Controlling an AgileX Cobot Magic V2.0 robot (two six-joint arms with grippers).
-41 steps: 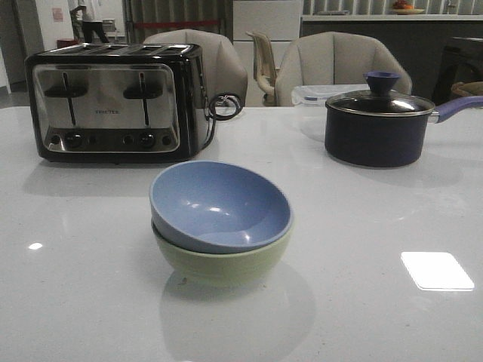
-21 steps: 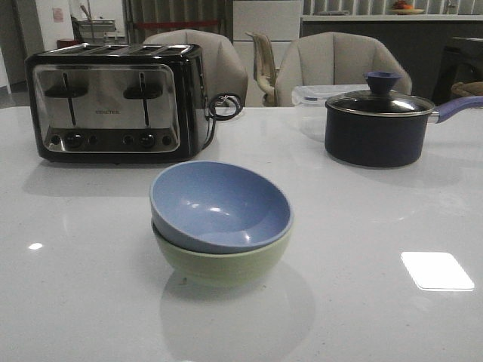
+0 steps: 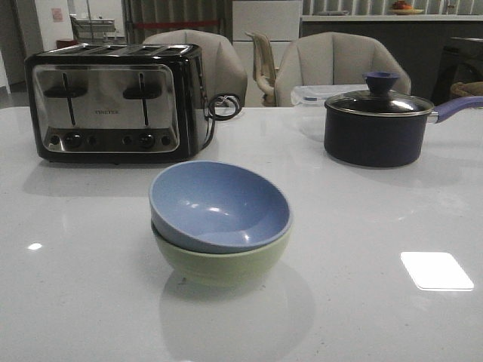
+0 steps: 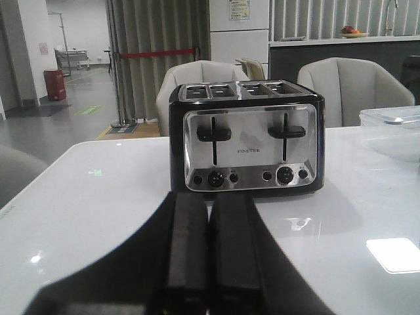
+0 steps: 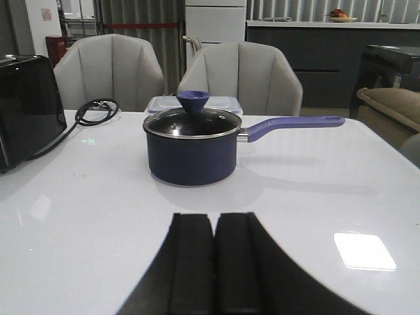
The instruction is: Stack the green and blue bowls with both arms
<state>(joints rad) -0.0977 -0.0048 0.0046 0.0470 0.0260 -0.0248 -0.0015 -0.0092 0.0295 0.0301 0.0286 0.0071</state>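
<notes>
In the front view we see the dusty light blue round bowl (image 3: 219,205) nested inside the pale sage green round bowl (image 3: 223,260), the pair standing near the middle of the white glossy table (image 3: 90,286). The blue bowl sits a little tilted, its rim riding higher on the far side, and the green rim shows beneath it along the near edge. Neither arm appears in that view.

Behind the bowls to the left stands the black and chrome four-slot toaster (image 3: 115,102), its black cord (image 3: 223,105) coiled at its right side. To the right, well apart from the bowls, stands the dark blue saucepan with a glass lid (image 3: 377,124), its handle pointing right.

From the left wrist we look over our left gripper (image 4: 209,256) at the toaster; its two black fingers lie pressed together with nothing between them. Our right gripper (image 5: 214,266) faces the saucepan, its fingers likewise closed on nothing, though a thin gap may remain, as far as we can judge.
</notes>
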